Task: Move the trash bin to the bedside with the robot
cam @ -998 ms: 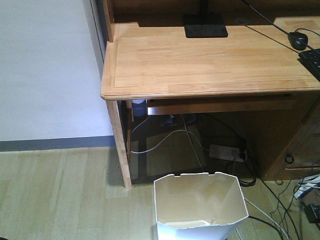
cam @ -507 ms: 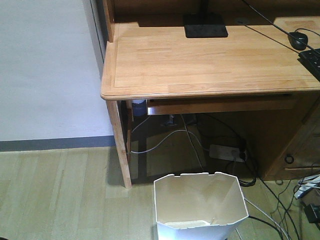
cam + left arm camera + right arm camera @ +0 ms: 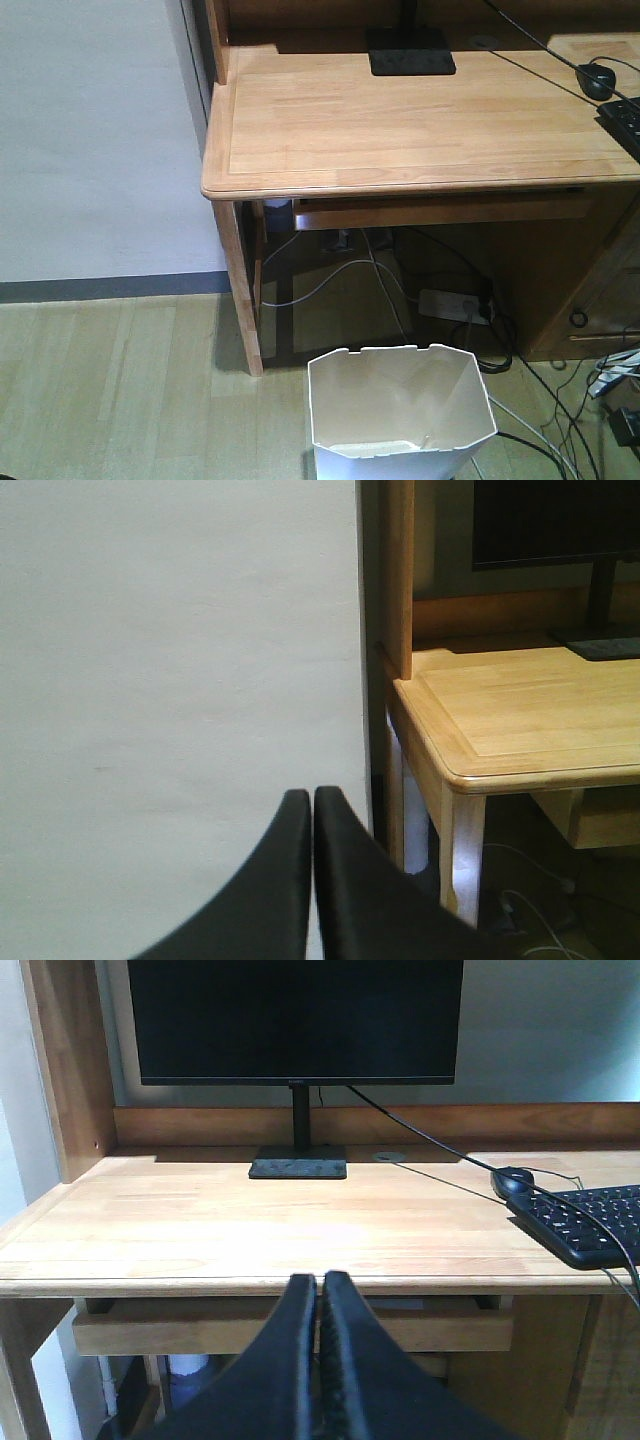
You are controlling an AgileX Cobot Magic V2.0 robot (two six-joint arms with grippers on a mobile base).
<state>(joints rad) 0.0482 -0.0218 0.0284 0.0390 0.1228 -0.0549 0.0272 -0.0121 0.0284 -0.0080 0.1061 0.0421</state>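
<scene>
The bin [image 3: 398, 405] stood upright on the floor [image 3: 120, 380] just before the desk's [image 3: 420, 120] corner leg, mouth up, long axis vertical. It looked light, stiff and slippery; its notched rim seemed the best hold. Left hand [image 3: 311, 798] and right hand [image 3: 321, 1282] were both pressed together, empty.

R gripper [image 3: 318, 1295] is pointing at desk [image 3: 200, 1230] edge w/ jaws pressed together. Monitor [image 3: 295, 1020] is standing at rear ctr; keyboard [image 3: 590, 1222] and mouse [image 3: 512, 1180] are lying at right.
</scene>
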